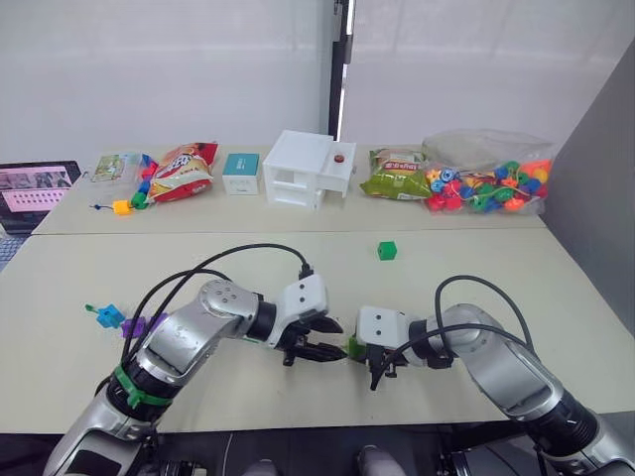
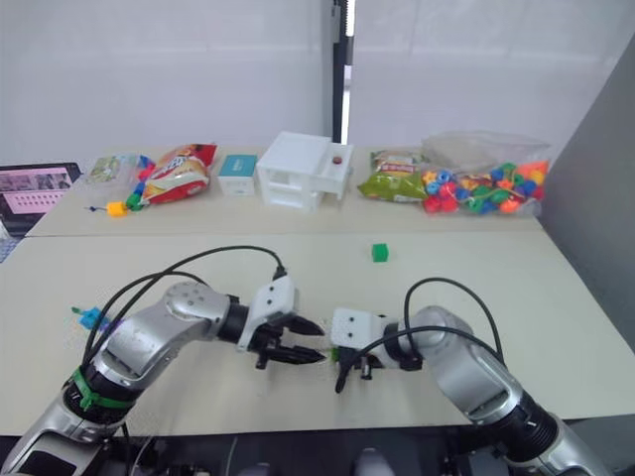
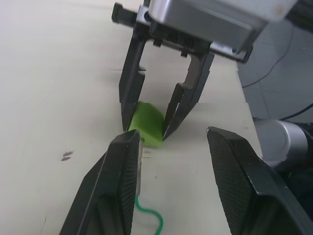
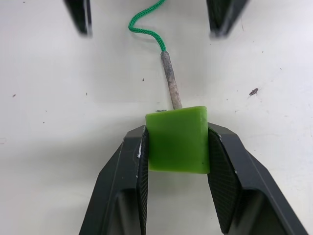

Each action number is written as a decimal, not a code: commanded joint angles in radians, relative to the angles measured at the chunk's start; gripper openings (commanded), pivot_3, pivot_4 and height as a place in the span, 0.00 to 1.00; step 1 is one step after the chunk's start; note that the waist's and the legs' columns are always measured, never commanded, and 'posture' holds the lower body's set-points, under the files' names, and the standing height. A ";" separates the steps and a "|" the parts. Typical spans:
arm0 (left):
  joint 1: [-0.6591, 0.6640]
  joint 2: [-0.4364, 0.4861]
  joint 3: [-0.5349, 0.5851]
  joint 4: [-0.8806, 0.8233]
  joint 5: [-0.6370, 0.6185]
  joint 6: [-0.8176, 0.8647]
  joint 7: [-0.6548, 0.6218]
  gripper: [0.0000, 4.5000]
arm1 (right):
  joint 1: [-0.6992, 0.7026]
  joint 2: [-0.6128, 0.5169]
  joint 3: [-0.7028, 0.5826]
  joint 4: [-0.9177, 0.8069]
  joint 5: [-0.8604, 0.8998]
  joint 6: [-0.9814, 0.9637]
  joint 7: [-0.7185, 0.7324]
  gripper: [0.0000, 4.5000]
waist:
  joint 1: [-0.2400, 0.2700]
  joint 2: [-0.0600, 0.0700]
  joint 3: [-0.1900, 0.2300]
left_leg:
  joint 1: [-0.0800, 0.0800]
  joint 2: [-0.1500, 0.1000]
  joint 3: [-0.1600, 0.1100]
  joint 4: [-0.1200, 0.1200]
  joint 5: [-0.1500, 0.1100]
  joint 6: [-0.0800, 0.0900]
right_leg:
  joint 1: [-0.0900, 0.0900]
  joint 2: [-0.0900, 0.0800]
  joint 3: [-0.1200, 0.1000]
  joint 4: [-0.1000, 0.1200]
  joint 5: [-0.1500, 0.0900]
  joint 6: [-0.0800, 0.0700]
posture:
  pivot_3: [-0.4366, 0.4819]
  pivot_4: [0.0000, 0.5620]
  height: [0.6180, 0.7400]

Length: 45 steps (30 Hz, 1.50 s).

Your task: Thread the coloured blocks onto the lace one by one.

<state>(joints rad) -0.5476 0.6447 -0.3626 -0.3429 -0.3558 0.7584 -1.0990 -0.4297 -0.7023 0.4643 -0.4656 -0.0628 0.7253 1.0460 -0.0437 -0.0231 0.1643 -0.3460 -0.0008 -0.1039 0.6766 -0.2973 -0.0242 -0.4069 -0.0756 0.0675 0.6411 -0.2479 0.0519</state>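
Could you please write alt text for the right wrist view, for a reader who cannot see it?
The right claw grips a green block between its two black fingers just above a pale table. The stiff grey tip of the green lace meets the block's far face, with the left claw open beyond it.

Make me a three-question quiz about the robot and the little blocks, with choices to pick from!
1. Where is the loose green block?
A. on the table beyond both grippers
B. inside the clear bag
C. on the white box

2. What colour is the block the right gripper holds?
A. purple
B. green
C. yellow

3. How is the left gripper?
A. shut on the lace
B. shut on a block
C. open, holding nothing

Answers:
1. A: it sits alone on the bare table, farther off than the arms.
2. B: the right wrist view shows a green block squeezed between the fingers, with the stiff tip of the lace meeting it.
3. C: its fingers stand apart, the lace lying loose between them.
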 commanded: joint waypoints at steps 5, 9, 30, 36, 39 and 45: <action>0.065 0.076 0.015 0.025 0.043 -0.137 -0.030 0.52 | 0.021 -0.002 0.046 0.014 0.018 0.003 0.019 0.25 | 0.000 0.000 0.000 | 0.000 0.000 0.000 0.000 0.000 0.000 | 0.000 0.000 0.000 0.000 0.000 0.000 | 0.48 0.27 1.00; 0.107 0.055 0.000 0.072 0.085 -0.212 -0.006 0.52 | 0.020 -0.004 0.046 0.013 0.020 0.004 0.020 0.25 | 0.002 0.000 0.000 | 0.000 0.000 0.000 0.000 0.000 0.000 | 0.000 0.000 0.000 0.000 0.000 0.000 | 0.48 0.27 1.00; 0.115 -0.061 -0.013 0.127 0.162 -0.297 0.042 0.00 | 0.025 -0.021 0.043 -0.001 0.027 0.015 0.022 0.25 | 0.005 0.000 0.000 | -0.001 0.000 0.000 0.000 0.000 0.000 | 0.000 0.000 0.000 -0.001 0.000 0.000 | 0.48 0.27 1.00; 0.075 -0.075 -0.025 0.106 0.158 -0.272 0.036 0.00 | 0.028 -0.021 0.044 -0.005 0.027 0.019 0.020 0.25 | 0.005 0.000 0.000 | -0.001 0.000 0.000 0.000 0.000 0.000 | 0.000 0.000 0.000 -0.001 0.000 0.000 | 0.48 0.27 1.00; 0.058 -0.081 -0.038 0.095 0.157 -0.251 0.027 0.00 | 0.028 -0.020 0.044 -0.005 0.026 0.020 0.018 0.25 | 0.005 0.000 0.000 | -0.001 0.000 0.000 0.000 0.000 0.000 | 0.000 -0.001 0.000 -0.001 0.000 0.000 | 0.48 0.27 1.00; 0.039 -0.101 -0.072 0.094 0.169 -0.233 0.019 0.00 | 0.027 -0.019 0.044 -0.002 0.025 0.020 0.016 0.25 | 0.005 0.000 0.000 | -0.001 0.000 0.000 0.000 0.000 0.000 | 0.000 -0.001 0.000 -0.001 0.000 0.000 | 0.48 0.27 1.00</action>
<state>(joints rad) -0.4754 0.5603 -0.4245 -0.1875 -0.1748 0.5348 -1.0692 -0.4260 -0.7195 0.4628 -0.4764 -0.0557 0.7285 1.0454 -0.0383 -0.0232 0.1644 -0.3470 -0.0012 -0.1040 0.6767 -0.2975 -0.0239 -0.4069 -0.0761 0.0671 0.6402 -0.2480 0.0521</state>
